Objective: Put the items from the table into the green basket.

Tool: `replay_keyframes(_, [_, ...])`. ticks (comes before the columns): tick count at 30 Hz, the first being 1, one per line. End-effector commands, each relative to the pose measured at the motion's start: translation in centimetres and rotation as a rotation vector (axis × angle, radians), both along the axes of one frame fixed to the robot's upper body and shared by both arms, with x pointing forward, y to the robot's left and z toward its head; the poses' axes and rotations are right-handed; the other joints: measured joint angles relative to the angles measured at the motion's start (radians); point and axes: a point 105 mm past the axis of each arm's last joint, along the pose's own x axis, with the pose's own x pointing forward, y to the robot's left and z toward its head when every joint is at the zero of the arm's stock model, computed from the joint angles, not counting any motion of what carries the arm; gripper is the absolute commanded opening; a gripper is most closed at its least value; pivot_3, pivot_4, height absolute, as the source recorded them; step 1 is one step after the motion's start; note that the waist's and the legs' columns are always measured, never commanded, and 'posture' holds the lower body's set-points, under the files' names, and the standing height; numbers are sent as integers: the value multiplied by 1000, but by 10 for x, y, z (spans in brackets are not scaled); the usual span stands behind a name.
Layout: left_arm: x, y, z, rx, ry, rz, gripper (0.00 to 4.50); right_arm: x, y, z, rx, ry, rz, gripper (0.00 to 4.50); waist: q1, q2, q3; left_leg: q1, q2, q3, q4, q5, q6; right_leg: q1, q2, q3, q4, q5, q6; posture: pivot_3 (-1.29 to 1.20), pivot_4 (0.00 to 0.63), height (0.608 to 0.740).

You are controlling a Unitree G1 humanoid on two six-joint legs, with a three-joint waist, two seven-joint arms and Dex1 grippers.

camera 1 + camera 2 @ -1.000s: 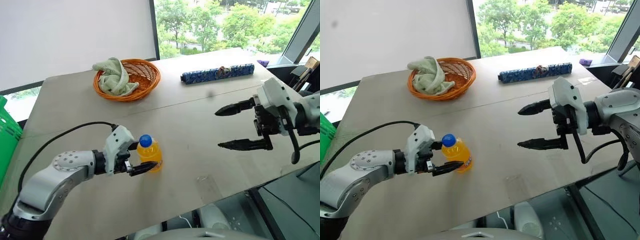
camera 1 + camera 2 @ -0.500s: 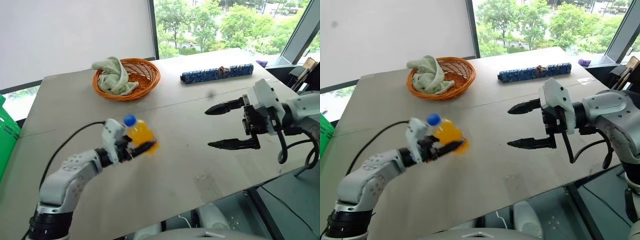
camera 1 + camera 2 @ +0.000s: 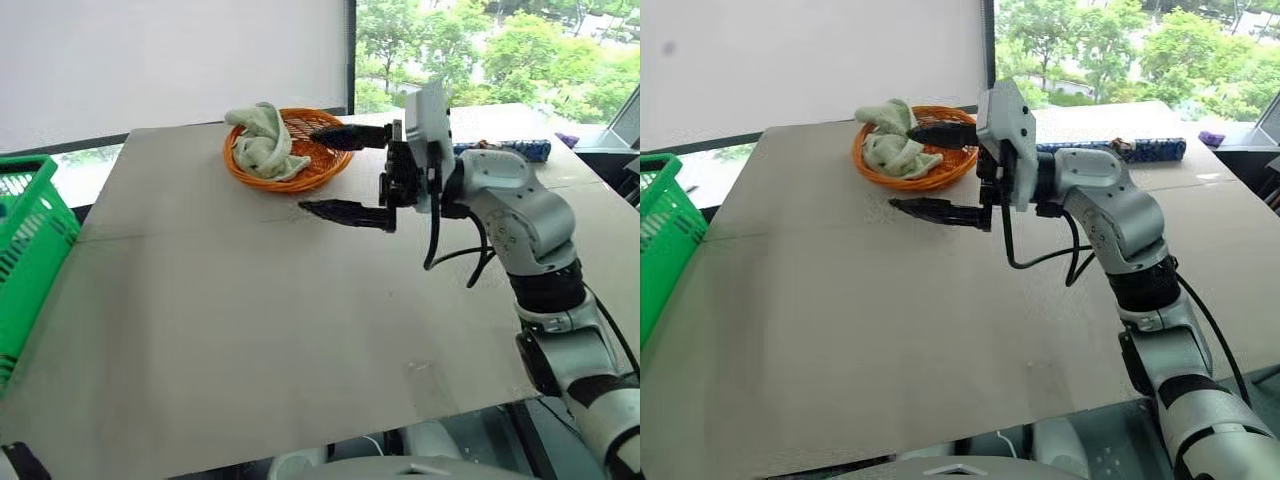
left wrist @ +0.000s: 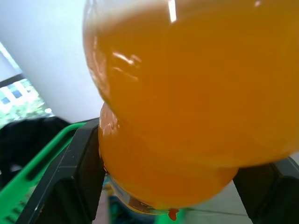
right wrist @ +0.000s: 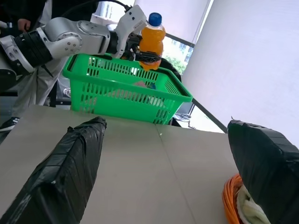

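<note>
Left gripper [image 5: 140,46] opening around orange bottle [image 5: 151,41], upright above green basket [image 5: 126,88], over far rim. Step in hand: releasing bottle into basket. Next move likely needs opening fully, then drawing back. Right gripper [image 3: 345,172] spread wide, empty, above table [image 3: 260,320] beside wicker basket [image 3: 290,172].

It looks like an office or test room several floors up: a plain pale worktop [image 3: 250,330] stands against a tall window [image 3: 480,45] with green treetops outside. A white roller blind [image 3: 170,60] covers the left part of the glass.
</note>
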Motion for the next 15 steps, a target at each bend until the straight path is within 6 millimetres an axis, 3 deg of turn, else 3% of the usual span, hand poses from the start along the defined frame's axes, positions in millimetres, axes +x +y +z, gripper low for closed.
replay_keyframes(1, [-8,23,14,61,-2,24,4107,-3,-5,11,24,-48,0,4500,10,-3,-2,-1,0,-1,0,0,0,0,0,-1,-1,0,0,123,0,740])
replay_keyframes(2, [-8,29,11,66,20,34,4475,-3,-5,11,22,-49,2,4500,12,-4,-3,-2,0,-1,0,-1,1,-1,-1,-1,-1,0,0,123,0,740])
replay_keyframes(5, [-9,35,12,77,25,47,4475,-3,-7,8,12,-56,4,4500,13,-9,-7,-2,0,-5,0,-1,1,0,-1,-5,0,0,-1,134,0,740])
replay_keyframes(10, [-1,2,49,110,-152,-74,4475,-5,-14,4,-1,-65,37,4500,14,-12,-9,-2,0,-7,0,-1,-4,1,-1,-7,0,2,-3,162,0,740])
replay_keyframes(13, [20,-40,48,77,-183,-238,4475,3,-17,6,7,-49,-5,4500,15,-9,-12,-2,0,-9,0,0,-6,1,-1,-8,1,2,-3,147,0,740])
replay_keyframes(15, [45,-91,23,-61,-145,-468,4475,11,-25,-2,-17,-22,-62,4500,17,-4,-19,-2,0,-8,1,0,-5,2,-2,-8,1,2,-3,127,0,740])
